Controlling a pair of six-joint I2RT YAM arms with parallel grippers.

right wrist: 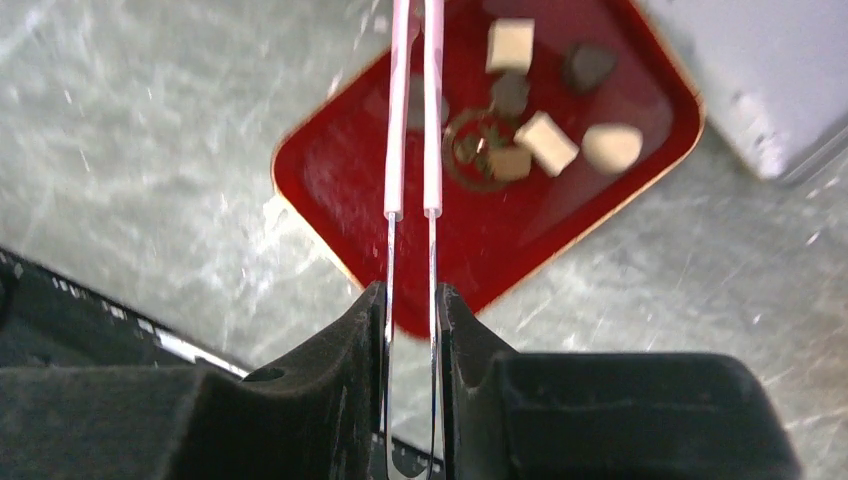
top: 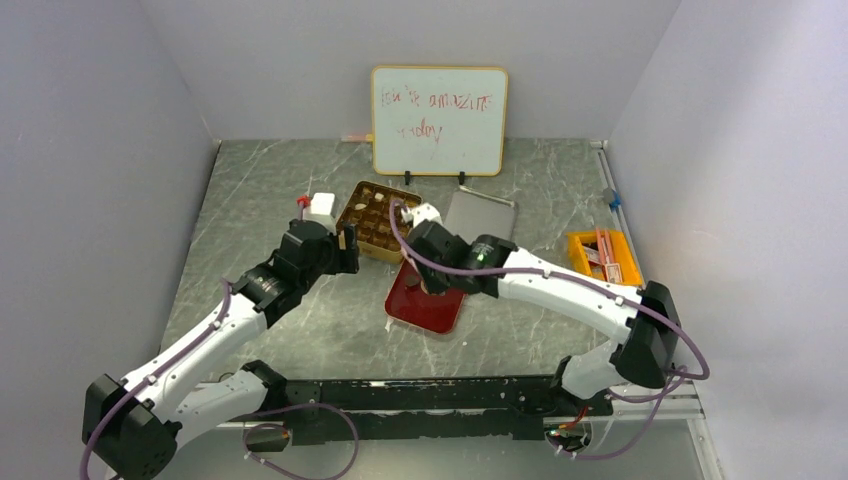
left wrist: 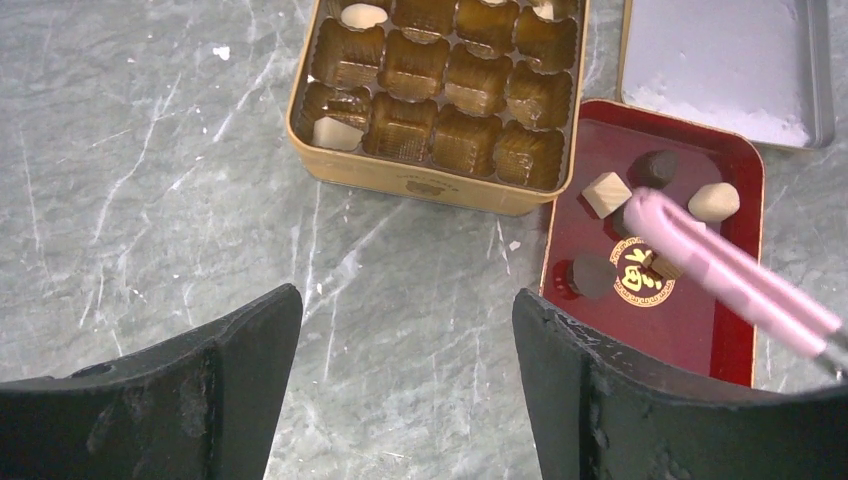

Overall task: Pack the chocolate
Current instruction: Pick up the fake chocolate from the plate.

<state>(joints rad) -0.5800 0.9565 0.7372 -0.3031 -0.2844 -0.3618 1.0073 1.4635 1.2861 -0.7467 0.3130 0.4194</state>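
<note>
Several chocolate pieces (left wrist: pixel 606 193) on red tray (left wrist: pixel 690 330)

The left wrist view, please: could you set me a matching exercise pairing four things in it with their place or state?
Things:
1. gold tin
2. red tray
3. pink tweezers
4. grey lid

Place or state:
A. clamped in the right gripper
B. carries loose chocolate pieces
C. lies flat beside the tin
D. most cups unfilled

Pairs: 1-D, 2-B, 3-A, 4-C.
</note>
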